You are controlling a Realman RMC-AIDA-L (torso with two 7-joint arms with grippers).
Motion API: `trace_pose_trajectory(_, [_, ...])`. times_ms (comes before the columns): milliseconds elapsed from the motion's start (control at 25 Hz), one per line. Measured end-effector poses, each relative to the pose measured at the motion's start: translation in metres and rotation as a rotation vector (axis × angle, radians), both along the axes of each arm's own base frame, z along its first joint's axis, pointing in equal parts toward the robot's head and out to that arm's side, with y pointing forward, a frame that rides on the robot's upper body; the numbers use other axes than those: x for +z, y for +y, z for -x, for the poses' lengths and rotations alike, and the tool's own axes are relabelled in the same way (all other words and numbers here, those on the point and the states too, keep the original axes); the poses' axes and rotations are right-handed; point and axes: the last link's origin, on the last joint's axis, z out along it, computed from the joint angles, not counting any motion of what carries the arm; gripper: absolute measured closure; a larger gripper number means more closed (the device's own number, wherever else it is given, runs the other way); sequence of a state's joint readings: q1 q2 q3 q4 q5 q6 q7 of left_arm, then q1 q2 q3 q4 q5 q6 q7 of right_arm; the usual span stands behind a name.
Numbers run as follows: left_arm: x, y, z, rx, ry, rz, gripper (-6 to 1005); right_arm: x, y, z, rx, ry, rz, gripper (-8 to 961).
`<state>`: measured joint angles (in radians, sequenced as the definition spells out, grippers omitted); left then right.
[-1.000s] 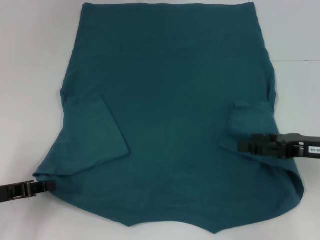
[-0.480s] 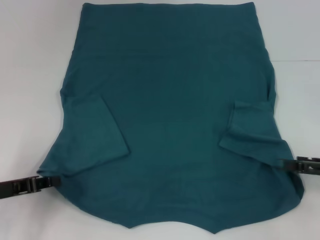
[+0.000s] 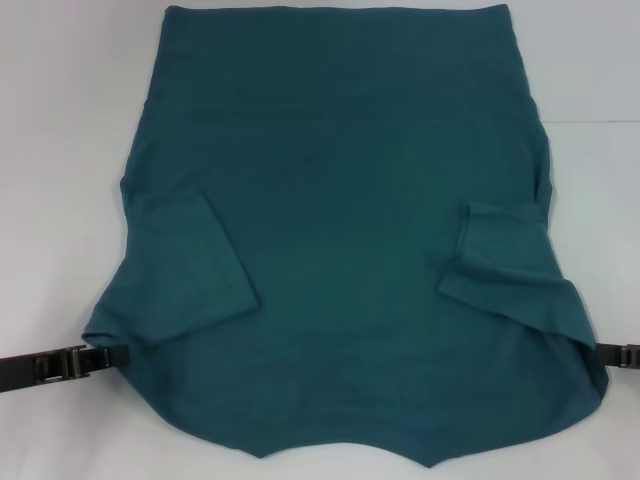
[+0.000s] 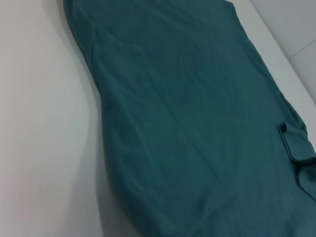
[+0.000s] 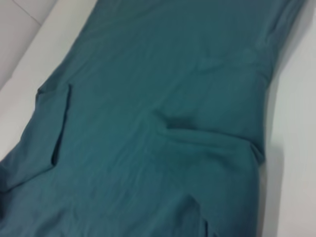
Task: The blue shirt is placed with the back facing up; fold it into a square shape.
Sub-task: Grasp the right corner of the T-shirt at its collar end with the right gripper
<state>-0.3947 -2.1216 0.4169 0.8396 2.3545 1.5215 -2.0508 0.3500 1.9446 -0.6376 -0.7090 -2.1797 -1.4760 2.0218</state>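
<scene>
Both sleeves lie folded in on the blue shirt (image 3: 340,230); left gripper (image 3: 105,355) & right gripper (image 3: 612,352) sit at its near side edges, prob to grab for next fold, fingers' state can't tell

The slim black left gripper (image 3: 100,356) reaches in low and level from the left edge of the head view, its tips at the cloth's edge; whether its fingers grip is not clear. The black right gripper (image 3: 612,352) shows only as a short stub at the right edge, also level, its fingers not discernible.
</scene>
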Motion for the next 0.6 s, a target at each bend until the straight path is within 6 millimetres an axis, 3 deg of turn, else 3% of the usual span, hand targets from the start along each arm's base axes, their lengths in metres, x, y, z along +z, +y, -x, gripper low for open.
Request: trace_pose_trajectory(600, [0.001,0.000,0.001,0.000,0.004,-0.008,996,-0.021,0.011,0.013,0.031,-0.006,0.037,53])
